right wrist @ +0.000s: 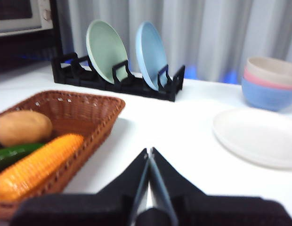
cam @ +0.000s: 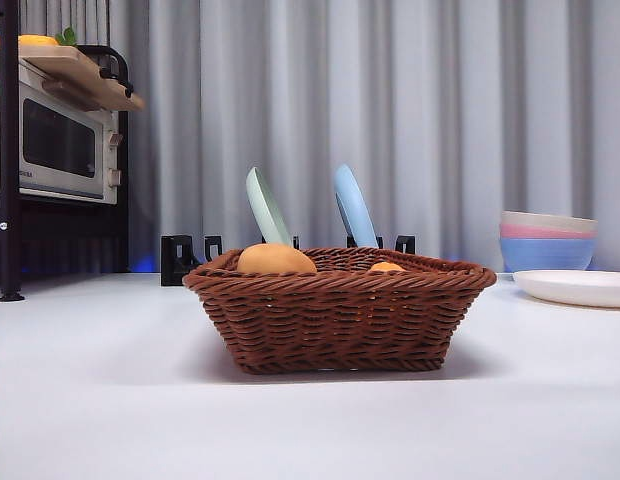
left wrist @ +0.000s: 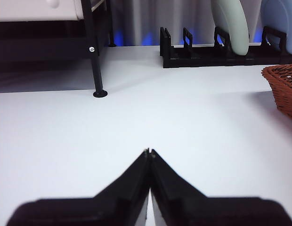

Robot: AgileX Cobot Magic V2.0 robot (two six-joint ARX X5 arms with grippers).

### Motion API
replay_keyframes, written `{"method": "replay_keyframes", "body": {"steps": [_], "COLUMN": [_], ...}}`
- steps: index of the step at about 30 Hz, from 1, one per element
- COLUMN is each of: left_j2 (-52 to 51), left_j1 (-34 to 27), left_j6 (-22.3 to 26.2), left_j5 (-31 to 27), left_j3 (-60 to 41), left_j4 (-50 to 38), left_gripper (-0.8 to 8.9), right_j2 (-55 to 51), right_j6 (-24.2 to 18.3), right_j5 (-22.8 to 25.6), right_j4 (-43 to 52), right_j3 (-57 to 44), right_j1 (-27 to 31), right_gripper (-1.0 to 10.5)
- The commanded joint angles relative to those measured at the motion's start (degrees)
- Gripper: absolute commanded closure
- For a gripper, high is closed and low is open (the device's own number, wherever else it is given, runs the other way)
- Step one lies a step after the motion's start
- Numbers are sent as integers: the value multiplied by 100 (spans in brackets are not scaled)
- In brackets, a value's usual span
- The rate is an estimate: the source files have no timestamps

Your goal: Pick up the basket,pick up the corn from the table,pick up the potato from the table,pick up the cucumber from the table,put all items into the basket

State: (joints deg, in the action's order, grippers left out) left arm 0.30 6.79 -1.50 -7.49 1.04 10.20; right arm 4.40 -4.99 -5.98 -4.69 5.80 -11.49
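Basket [cam: 340, 320] on desk [cam: 110, 400], holding potato [right wrist: 21, 126], cucumber [right wrist: 14, 153], corn [right wrist: 37, 167]. Left gripper [left wrist: 149, 151] beside basket, right gripper [right wrist: 148, 150] near it, fingers closed, empty. Loading looks complete; nothing left to fetch.

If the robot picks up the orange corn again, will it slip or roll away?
The corn looks glossy, so it might slip a little, though its bumpy rows should help a hand grip. It is long and round, so it could roll on a table; in the basket, beside the cucumber, it probably stays put.
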Motion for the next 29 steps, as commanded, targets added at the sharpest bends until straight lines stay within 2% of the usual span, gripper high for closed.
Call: {"method": "replay_keyframes", "body": {"steps": [1,5,10,14,29], "left_j2": [-7,-7,-7,-7,-7], "left_j1": [-13,-13,-13,-13,-13], "left_j6": [4,4,4,4,4], "left_j5": [20,22,20,20,22], "left_j3": [-83,-83,-83,-83,-83], "left_j4": [-28,-28,-31,-31,-28], "left_gripper": [816,816,816,816,816], "right_j2": [-293,-435,-435,-326,-243], "right_j6": [166,297,459,1027,1027], "right_j5": [-2,13,22,15,37], "right_j4": [66,72,-389,-568,-568], "right_j3": [-286,-531,-546,-533,-531], "right_j1": [20,24,24,13,13], "right_gripper": [945,945,945,945,945]}}
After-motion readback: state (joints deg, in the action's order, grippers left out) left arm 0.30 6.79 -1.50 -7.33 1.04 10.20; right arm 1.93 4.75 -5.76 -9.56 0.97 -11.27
